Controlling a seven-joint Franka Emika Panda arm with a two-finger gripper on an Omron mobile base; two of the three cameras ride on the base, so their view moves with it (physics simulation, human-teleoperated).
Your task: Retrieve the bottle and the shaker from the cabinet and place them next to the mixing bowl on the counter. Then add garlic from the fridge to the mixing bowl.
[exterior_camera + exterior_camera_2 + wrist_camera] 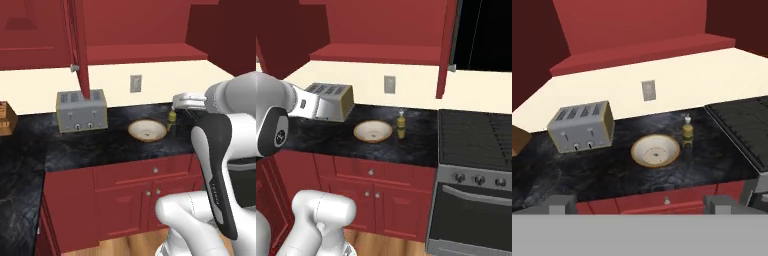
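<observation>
The olive-yellow bottle (687,132) stands upright on the black counter (602,170), just right of the mixing bowl (655,151) and close to it. Both base views show the same pair: bottle (172,119) beside bowl (147,130), and bottle (401,126) beside bowl (373,131). My gripper (640,205) is open with nothing between its fingertips (562,204), held back from the counter and above it. The red cabinet door (80,50) hangs open above the toaster. The shaker, the garlic and the fridge are out of view.
A grey four-slot toaster (582,126) sits left of the bowl. A stove (476,135) borders the counter on the right. A wooden box (5,117) stands at the far left. A wall outlet (648,90) is behind the bowl.
</observation>
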